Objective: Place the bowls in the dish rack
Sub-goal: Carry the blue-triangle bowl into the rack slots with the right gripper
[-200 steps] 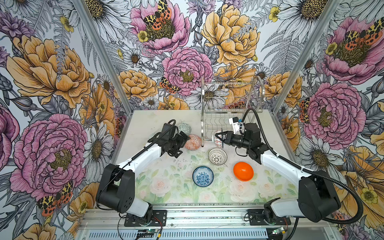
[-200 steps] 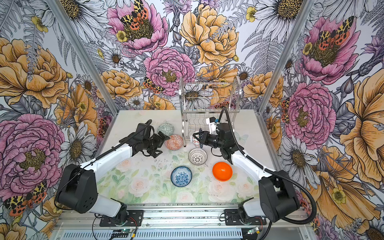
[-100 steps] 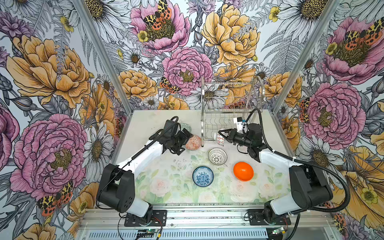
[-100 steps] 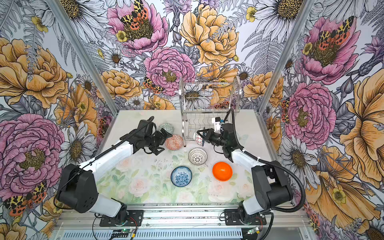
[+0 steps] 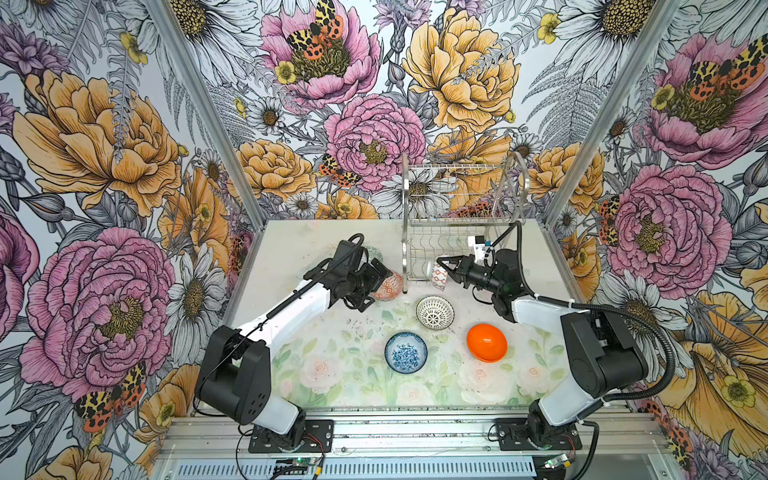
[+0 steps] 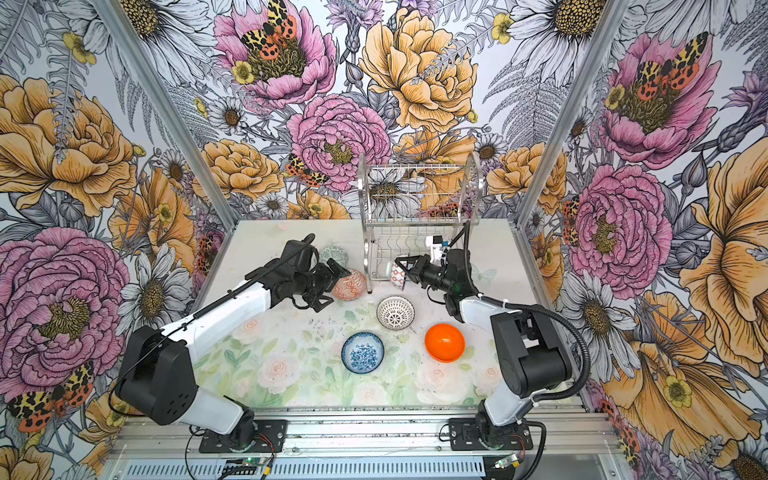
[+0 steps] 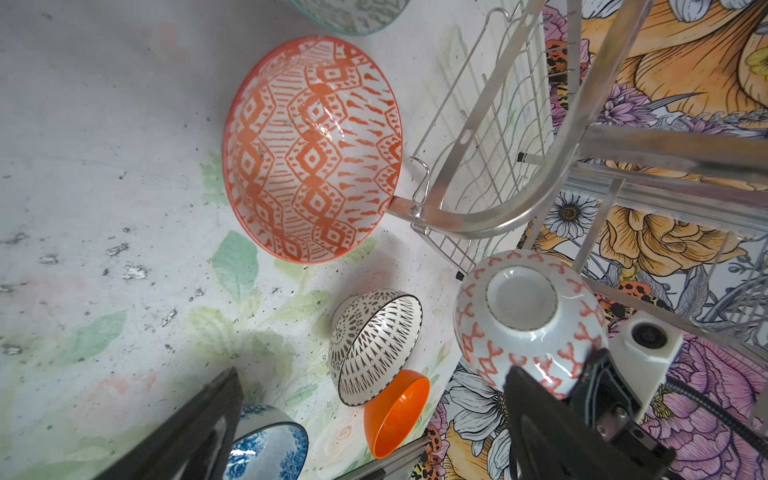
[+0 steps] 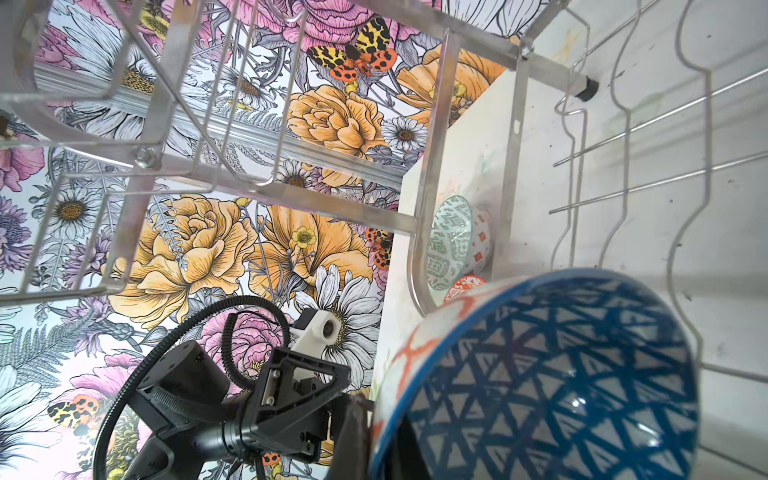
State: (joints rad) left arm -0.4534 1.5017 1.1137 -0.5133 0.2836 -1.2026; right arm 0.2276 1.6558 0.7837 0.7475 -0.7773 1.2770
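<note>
My right gripper (image 5: 448, 271) is shut on the rim of a bowl (image 5: 438, 275) with blue lattice inside and orange marks outside. It holds it tilted at the front of the dish rack's (image 5: 461, 208) lower tier. From the right wrist view the held bowl (image 8: 540, 374) sits before the wavy wires (image 8: 623, 145). My left gripper (image 5: 371, 286) is open just left of the orange-white bowl (image 5: 390, 284), which lies ahead of its jaws (image 7: 311, 149). A grey-green bowl (image 6: 334, 254) stands behind the left wrist.
On the mat lie a black-and-white lattice bowl (image 5: 435, 312), a blue bowl (image 5: 406, 352) and a plain orange bowl (image 5: 486, 343). The rack's (image 6: 415, 203) left leg stands close to the orange-white bowl (image 6: 350, 284). Flowered walls close in three sides.
My left gripper has moved right, closer to the orange-white bowl. The right arm's shoulder and elbow have swung, while the held bowl stays almost in place at the rack's front.
</note>
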